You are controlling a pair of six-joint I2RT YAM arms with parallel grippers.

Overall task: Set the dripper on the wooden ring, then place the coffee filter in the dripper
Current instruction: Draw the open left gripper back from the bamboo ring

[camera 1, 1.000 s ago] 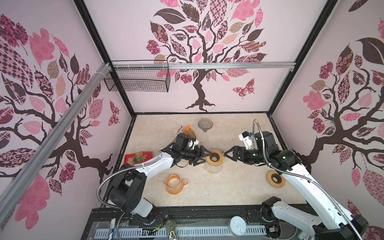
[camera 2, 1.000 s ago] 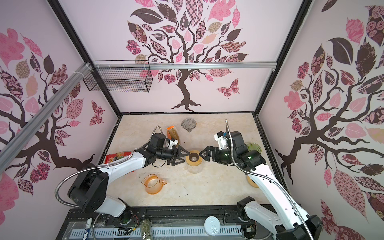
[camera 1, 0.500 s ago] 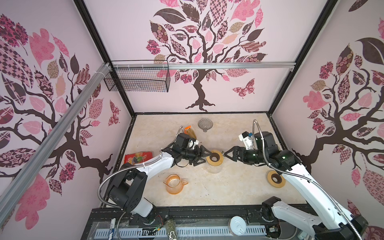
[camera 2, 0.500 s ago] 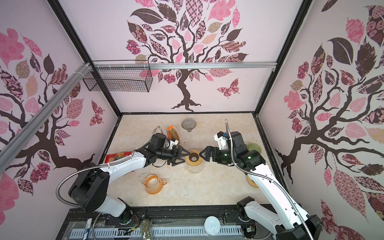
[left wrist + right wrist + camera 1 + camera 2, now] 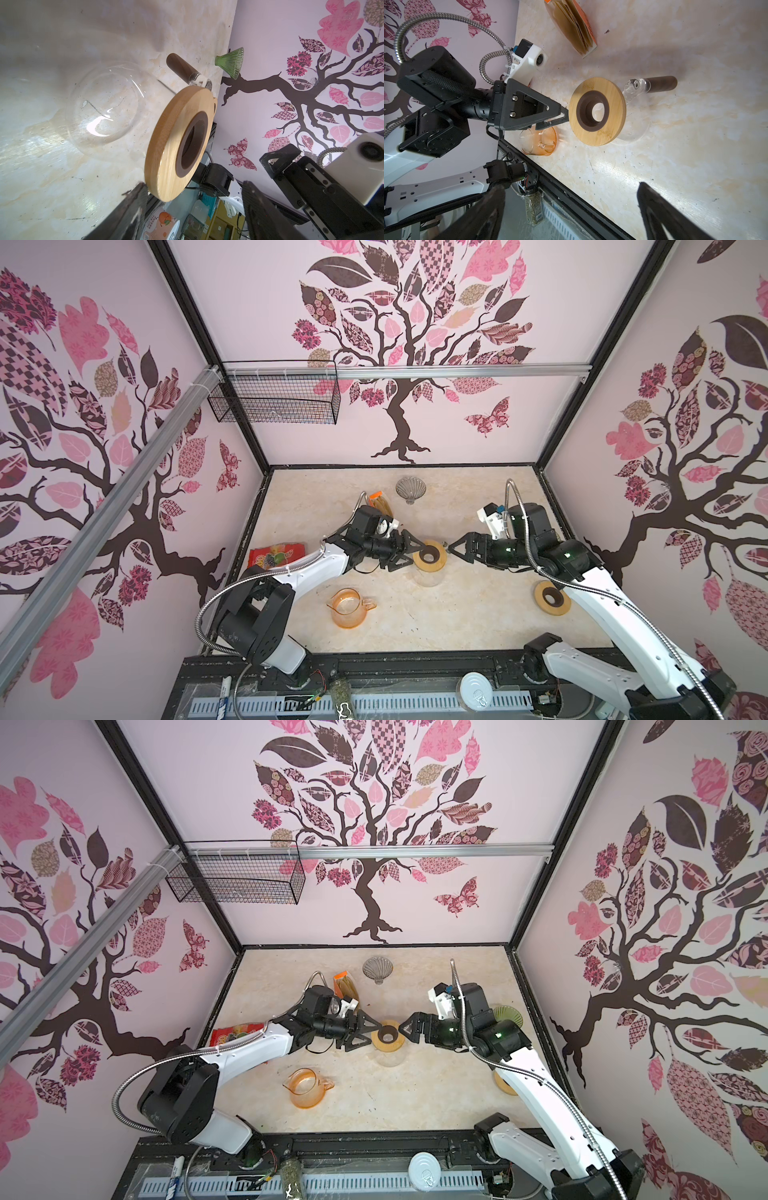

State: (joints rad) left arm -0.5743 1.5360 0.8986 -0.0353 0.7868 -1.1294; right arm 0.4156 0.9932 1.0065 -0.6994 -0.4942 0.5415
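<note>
The coffee filters (image 5: 381, 502) are brown papers in an orange pack lying at the back of the table, also seen in the right wrist view (image 5: 574, 27). A grey ribbed glass dripper (image 5: 410, 490) stands behind them. A green ribbed dripper (image 5: 508, 1014) sits by the right wall. A wooden ring (image 5: 430, 559) rests on a clear glass carafe (image 5: 104, 104). My left gripper (image 5: 415, 556) is open, its fingertips at the ring's left rim. My right gripper (image 5: 452, 551) is open and empty just right of the ring.
An orange glass pitcher (image 5: 350, 609) stands in front of the left arm. A red snack bag (image 5: 276, 553) lies at the left edge. A second wooden ring (image 5: 552, 598) lies under the right arm. The carafe's dark handle (image 5: 660, 84) points toward the back.
</note>
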